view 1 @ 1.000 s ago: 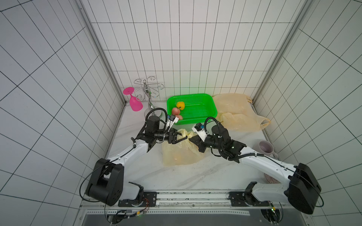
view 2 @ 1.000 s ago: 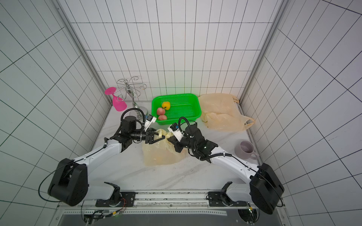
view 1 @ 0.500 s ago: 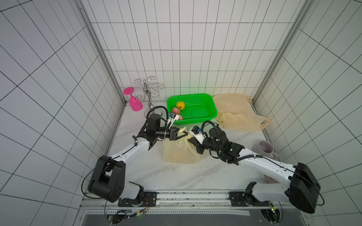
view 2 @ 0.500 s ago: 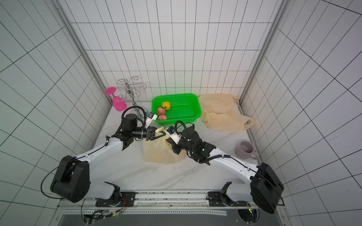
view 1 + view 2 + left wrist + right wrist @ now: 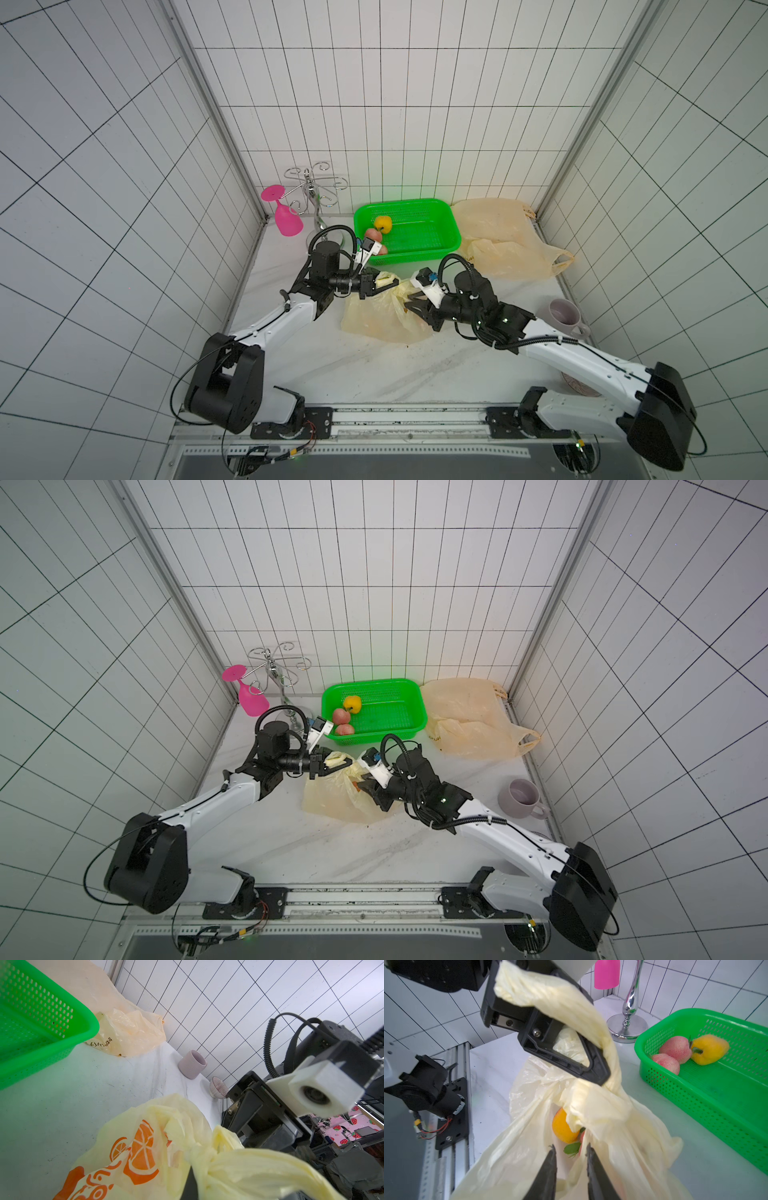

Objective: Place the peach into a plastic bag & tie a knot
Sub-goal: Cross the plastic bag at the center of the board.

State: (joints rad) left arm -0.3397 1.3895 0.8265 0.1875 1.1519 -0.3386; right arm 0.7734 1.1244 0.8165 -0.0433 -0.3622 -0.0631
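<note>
A pale yellow plastic bag [image 5: 374, 318] [image 5: 332, 800] with orange print lies at the table's middle. An orange-yellow peach [image 5: 563, 1126] with a green leaf shows inside the bag's mouth. My left gripper [image 5: 384, 282] [image 5: 338, 762] [image 5: 604, 1077] hangs above the bag's far edge, shut on a twisted handle [image 5: 571, 1012] [image 5: 249, 1167] of the bag. A knotted bunch [image 5: 199, 1152] sits where that handle meets the bag. My right gripper [image 5: 411, 306] [image 5: 364, 785] [image 5: 571, 1160] is at the bag's right edge with its jaws a little apart, pointing at the mouth and holding nothing.
A green basket [image 5: 444, 245] at the back holds two pink fruits [image 5: 341, 716] and a yellow pepper [image 5: 352, 703]. Beside it on the right lies another crumpled bag [image 5: 507, 245]. A mauve mug [image 5: 563, 319] and a small bowl [image 5: 217, 1089] stand at right. A pink glass [image 5: 286, 222] and a metal rack [image 5: 316, 195] are back left.
My left gripper has closed on the bag's handle. The right gripper, shut before, has opened a little and shifted slightly away from the left one.
</note>
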